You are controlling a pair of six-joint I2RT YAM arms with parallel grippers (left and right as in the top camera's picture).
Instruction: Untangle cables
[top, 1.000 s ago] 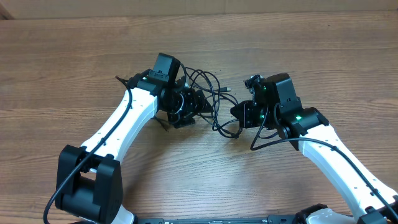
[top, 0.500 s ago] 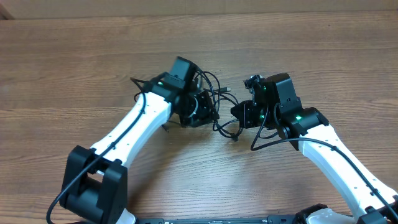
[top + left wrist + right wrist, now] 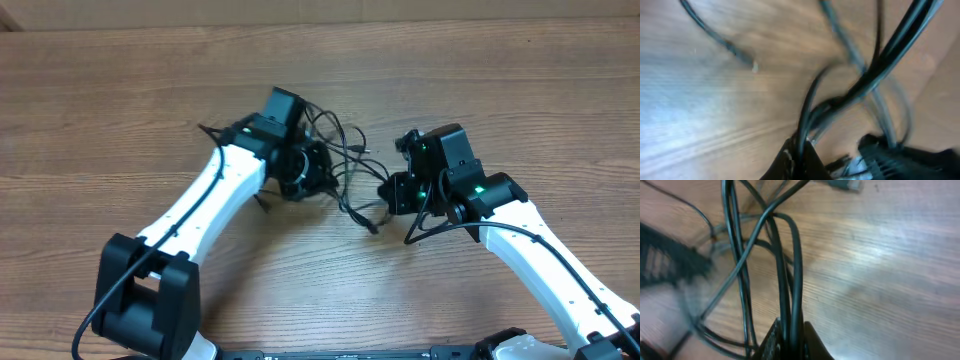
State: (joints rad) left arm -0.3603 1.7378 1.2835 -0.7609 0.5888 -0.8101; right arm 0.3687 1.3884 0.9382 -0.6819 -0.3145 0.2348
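The cables (image 3: pixel 352 150) form a loose black tangle on the wooden table between my two grippers, with one plug end (image 3: pixel 373 228) trailing toward the front. My left gripper (image 3: pixel 318 172) is at the tangle's left side. In the left wrist view its fingers (image 3: pixel 801 159) are shut on a strand of the cables (image 3: pixel 875 67), which fan upward, blurred. My right gripper (image 3: pixel 390 190) is at the tangle's right side. The right wrist view shows it (image 3: pixel 790 342) shut on two parallel strands (image 3: pixel 798 265), and another plug (image 3: pixel 842 185) lies at the top.
The right arm's own thicker wire (image 3: pixel 425 225) loops beside its wrist. The left arm's base (image 3: pixel 145 300) stands at the front left. The table's back edge (image 3: pixel 320 27) runs along the top of the overhead view.
My left gripper moved right into the tangle and closed on a strand, then drew slightly back left. The cables shifted, and a plug end now trails toward the front. The right gripper stayed shut.
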